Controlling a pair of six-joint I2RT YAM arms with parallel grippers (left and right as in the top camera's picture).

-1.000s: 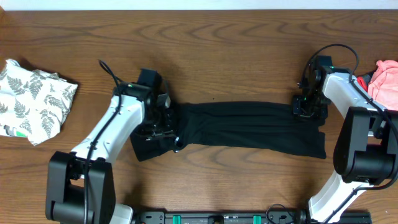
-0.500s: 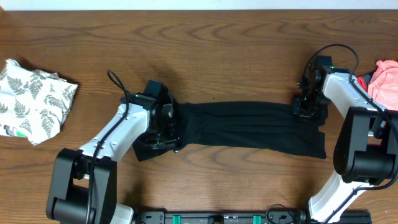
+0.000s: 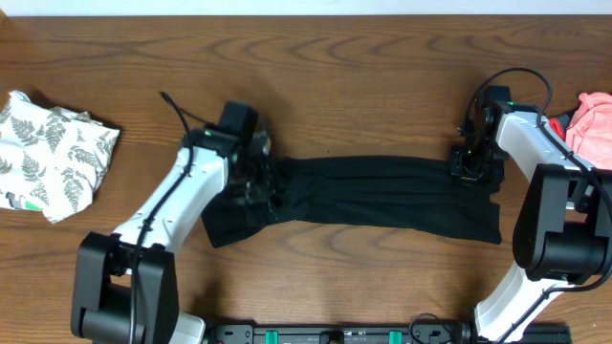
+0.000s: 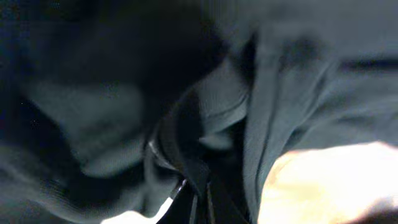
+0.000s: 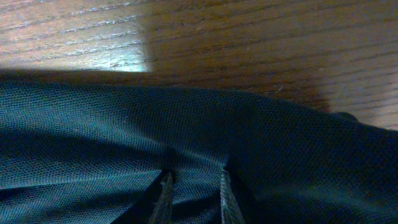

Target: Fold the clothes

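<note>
Overhead view of a wood table (image 3: 335,76) w/ two robot arms. A long black garment (image 3: 382,196) lies stretched across the middle as a narrow band running L to R. Its L end is wider and rumpled toward the front edge.

L gripper (image 3: 256,182) sits on that L end. Its wrist cam is dark & blurry, filled w/ bunched cloth. The fingers are pressed together, apparently on a gather of the fabric.

R gripper (image 3: 475,164) is down at the back corner of the R end. Its wrist cam shows two fingertips (image 5: 166,190) set close, pinching a small pucker of fine-mesh cloth, w/ bare wood just beyond.

Far L, well apart, a white fern-print piece (image 3: 53,153) lies folded in a flat, squarish shape. At the far R edge a pink piece (image 3: 593,124) is partly cut off, beside the R arm.

Progress (a judgement): early. The black garment looks narrowed lengthwise, prob. one fold in, w/ both ends gripped, and it needs an end-to-end fold yet. The fern piece looks folded but the pink one doesn't, so most of the work is left.
</note>
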